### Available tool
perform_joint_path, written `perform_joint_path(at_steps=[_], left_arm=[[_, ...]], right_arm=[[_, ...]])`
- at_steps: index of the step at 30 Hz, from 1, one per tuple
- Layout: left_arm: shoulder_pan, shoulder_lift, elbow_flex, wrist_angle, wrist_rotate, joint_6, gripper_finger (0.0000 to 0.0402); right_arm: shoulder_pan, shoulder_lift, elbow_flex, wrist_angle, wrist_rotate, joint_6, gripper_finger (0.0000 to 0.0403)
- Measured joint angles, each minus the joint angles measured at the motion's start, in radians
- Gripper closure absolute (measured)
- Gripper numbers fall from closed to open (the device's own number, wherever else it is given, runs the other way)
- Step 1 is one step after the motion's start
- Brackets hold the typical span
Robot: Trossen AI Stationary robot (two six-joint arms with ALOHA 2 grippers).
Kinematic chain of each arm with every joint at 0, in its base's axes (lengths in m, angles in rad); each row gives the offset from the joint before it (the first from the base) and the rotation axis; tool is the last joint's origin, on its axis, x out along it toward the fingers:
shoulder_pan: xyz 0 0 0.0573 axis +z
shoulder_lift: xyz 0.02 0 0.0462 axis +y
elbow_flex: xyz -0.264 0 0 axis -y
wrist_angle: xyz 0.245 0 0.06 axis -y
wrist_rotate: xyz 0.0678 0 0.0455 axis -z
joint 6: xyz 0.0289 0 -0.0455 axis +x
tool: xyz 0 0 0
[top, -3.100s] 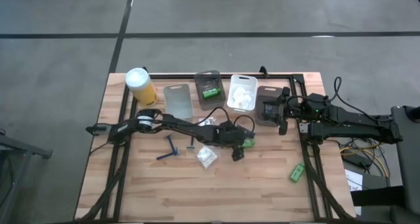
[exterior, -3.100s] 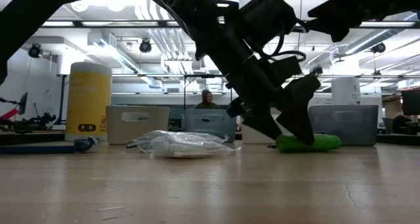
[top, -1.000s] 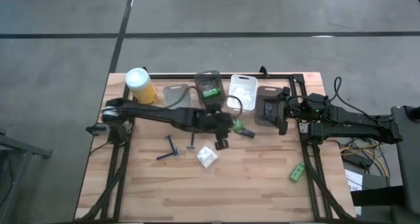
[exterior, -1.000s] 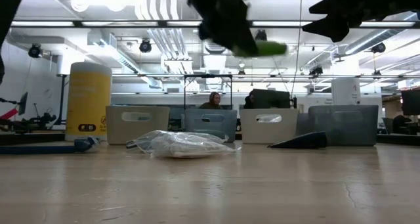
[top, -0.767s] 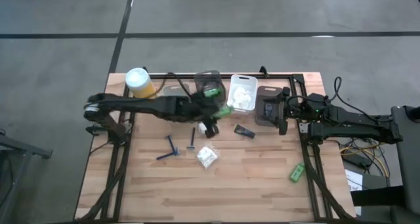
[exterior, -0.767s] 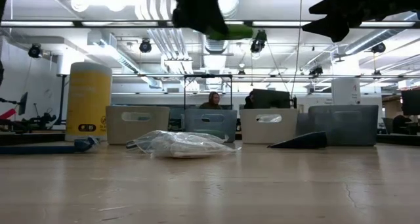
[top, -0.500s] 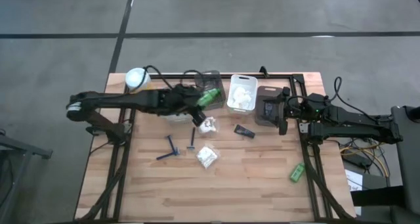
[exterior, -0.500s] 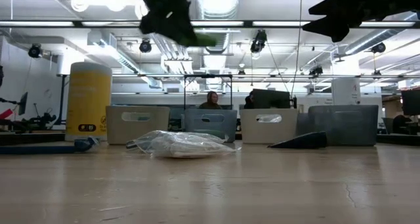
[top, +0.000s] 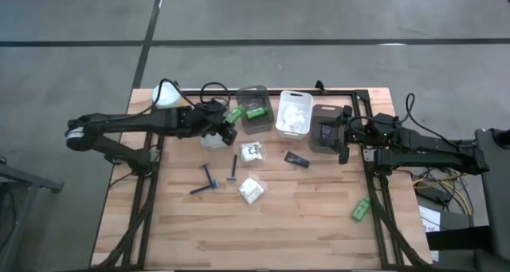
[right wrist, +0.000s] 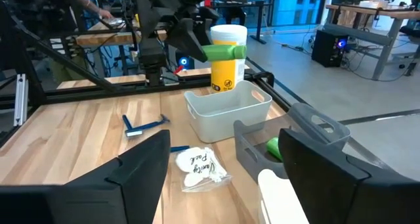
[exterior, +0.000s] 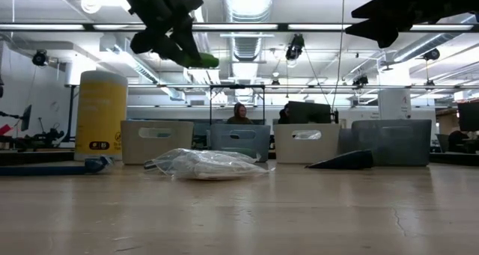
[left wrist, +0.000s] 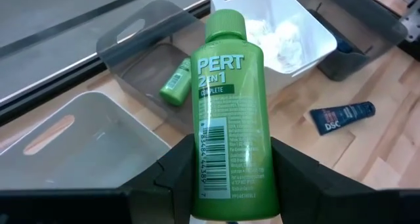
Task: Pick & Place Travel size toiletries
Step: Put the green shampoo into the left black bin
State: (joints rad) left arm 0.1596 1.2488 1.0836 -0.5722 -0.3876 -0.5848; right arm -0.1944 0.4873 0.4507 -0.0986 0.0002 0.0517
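Upper left of the high view: yellow canister [top: 166,96] with white lid stands at the table [top: 319,224] corner, partly under my left arm.

My left gripper [top: 226,122] is held in the air just right of the canister, over the clear bin [top: 212,136] and beside the grey bin [top: 253,120]. It is clamped on a green tube [left wrist: 231,119]; in the left wrist view the fingers press both sides of the tube's lower half, cap end pointing away from the wrist. Label reads "PERT 2in1". In the low view the tube sits well above the table, upper left of frame.

Grey bin, upper centre: one green tube [top: 255,112] lies inside it.

Centre left of the table: two dark blue razors [top: 209,180] lie near each other, the smaller one [top: 233,168] to the right.

Centre: two white crinkly packets, one [top: 252,151] just below the grey bin, one [top: 251,191] lower down. They are apart from each other.

White bin [top: 306,96], upper centre right: holds white packets.

A small dark navy squeeze tube [top: 297,159] lies on the bare table below the white bin.

Dark grey bin [top: 324,111], right of the white bin. My right gripper [top: 344,133] hangs over its right edge, fingers spread apart and empty in the right wrist view.

Lower right: another green tube [top: 360,209] lies near the table edge, well apart from everything else.
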Motion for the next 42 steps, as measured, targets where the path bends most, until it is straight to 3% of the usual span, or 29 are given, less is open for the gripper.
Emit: perform_joint_path(at_steps=[10, 24, 32, 42], left_arm=[[0.061, 0.1, 0.066, 0.048, 0.027, 0.092, 0.0239], [0.226, 0.408, 0.37, 0.048, 0.197, 0.436, 0.0239], [0.285, 0.573, 0.534, 0.006, 0.258, 0.6, 0.0239], [0.333, 0.657, 0.528, -0.037, 0.273, 0.679, 0.0239]], right_arm=[[0.0, 0.001, 0.0, 0.0, 0.0, 0.0, 0.0152], [0.0, 0.0, 0.0, 0.0, 0.0, 0.0, 0.0179], [0.0, 0.0, 0.0, 0.0, 0.0, 0.0, 0.0162], [0.0, 0.0, 0.0, 0.0, 0.0, 0.0, 0.013]])
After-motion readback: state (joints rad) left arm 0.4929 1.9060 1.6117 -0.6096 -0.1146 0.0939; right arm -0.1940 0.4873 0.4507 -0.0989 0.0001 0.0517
